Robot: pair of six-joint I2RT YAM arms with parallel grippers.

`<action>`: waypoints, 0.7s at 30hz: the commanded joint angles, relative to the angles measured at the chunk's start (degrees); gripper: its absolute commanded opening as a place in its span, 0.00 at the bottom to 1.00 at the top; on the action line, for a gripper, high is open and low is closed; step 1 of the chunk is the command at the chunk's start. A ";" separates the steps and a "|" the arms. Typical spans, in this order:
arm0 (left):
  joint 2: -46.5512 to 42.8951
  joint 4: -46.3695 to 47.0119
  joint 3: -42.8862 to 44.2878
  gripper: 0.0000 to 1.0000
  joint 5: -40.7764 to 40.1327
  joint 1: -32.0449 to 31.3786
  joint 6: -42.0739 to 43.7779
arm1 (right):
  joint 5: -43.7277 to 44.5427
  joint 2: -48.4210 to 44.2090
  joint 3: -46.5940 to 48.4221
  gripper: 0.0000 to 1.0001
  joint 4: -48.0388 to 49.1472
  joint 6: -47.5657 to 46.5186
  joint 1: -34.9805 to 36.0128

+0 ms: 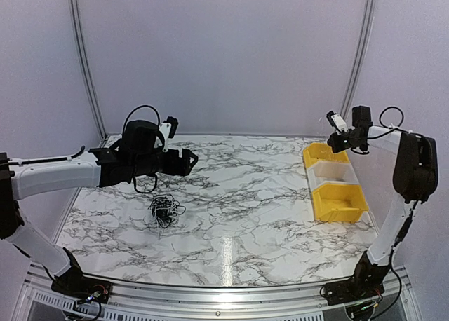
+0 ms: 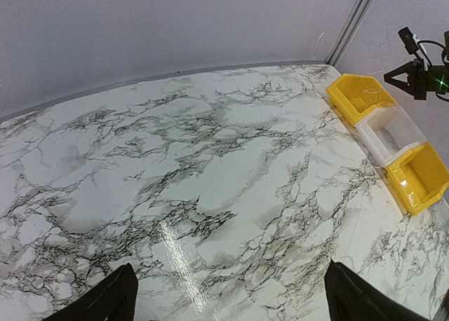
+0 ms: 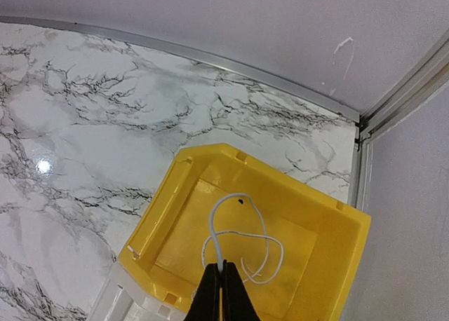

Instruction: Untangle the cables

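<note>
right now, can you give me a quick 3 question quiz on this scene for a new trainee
1. True or false: the left gripper is shut on the black cable bundle.
2. Where do the white cable loops lie? A) far yellow bin B) middle white bin C) near yellow bin
3. Fill in: the right gripper is ___ on the white cable.

Key: 1 false, it is open and the bundle lies loose on the table. 2 A. 3 shut.
</note>
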 commanded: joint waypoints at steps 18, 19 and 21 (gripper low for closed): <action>-1.06 1.38 -0.20 0.96 1.04 0.39 0.13 | 6.61 4.37 6.79 0.00 -6.73 2.34 -0.27; -1.10 1.34 -0.20 0.96 0.99 0.42 0.11 | 6.01 3.78 6.93 0.02 -7.30 2.59 -0.27; -1.09 1.38 -0.20 0.96 0.99 0.52 0.20 | 5.35 2.38 7.05 0.07 -8.20 3.18 -0.27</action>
